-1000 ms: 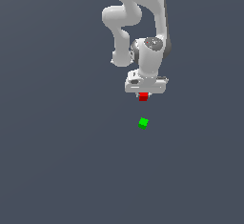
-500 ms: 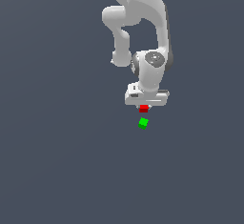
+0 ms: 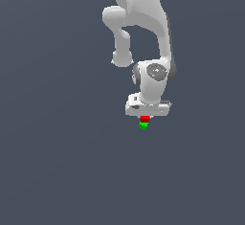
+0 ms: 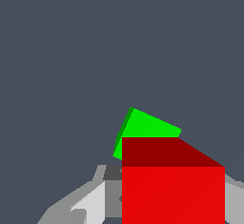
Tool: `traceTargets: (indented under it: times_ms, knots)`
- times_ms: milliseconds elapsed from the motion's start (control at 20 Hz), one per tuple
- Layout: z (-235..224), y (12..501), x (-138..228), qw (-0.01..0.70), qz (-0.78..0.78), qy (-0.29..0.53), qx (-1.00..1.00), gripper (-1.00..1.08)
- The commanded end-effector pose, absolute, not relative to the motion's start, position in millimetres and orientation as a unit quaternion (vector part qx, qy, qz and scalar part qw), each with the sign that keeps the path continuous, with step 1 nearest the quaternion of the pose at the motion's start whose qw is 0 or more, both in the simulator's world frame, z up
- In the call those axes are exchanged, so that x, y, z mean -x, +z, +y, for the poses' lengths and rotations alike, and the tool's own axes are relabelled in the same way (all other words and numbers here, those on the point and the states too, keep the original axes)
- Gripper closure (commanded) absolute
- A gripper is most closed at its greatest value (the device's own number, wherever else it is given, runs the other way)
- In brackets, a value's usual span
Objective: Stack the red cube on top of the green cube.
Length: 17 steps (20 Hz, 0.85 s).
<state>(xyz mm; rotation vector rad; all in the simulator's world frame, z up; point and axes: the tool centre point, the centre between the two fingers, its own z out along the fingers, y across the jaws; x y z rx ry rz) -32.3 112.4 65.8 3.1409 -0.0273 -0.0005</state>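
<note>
The red cube (image 3: pixel 145 118) is held between the fingers of my white gripper (image 3: pixel 145 119), not yet squarely over the green cube (image 3: pixel 143 125), which lies on the grey floor. In the exterior view the red cube looks to touch or nearly touch the green one; I cannot tell which. In the wrist view the red cube (image 4: pixel 172 185) fills the lower part of the picture, with a grey finger (image 4: pixel 90 201) at its side. The green cube (image 4: pixel 145 125) shows just beyond it, turned at an angle to the red cube and partly hidden.
A plain dark grey floor (image 3: pixel 57 162) lies all around. The white arm (image 3: pixel 143 37) rises above the gripper.
The gripper has carried the red cube towards the green cube and down. The gap between the two cubes has closed; the green cube has not moved.
</note>
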Motion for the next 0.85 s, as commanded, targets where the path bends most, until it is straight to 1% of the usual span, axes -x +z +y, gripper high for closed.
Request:
traceTargets:
  times_ms: [0,300,350,800]
  knots:
    - [112.7,64.0,25.3,0.000,-0.009,0.000,-1.000,1.08]
    - [112.7,61.8,19.4,0.000,-0.009,0.000,-1.000,1.08]
    - [112.7,61.8,19.4,0.000,-0.009,0.000,-1.000,-0.92]
    - [112.7,61.8,19.4,0.000,-0.009,0.000,-1.000,-0.92]
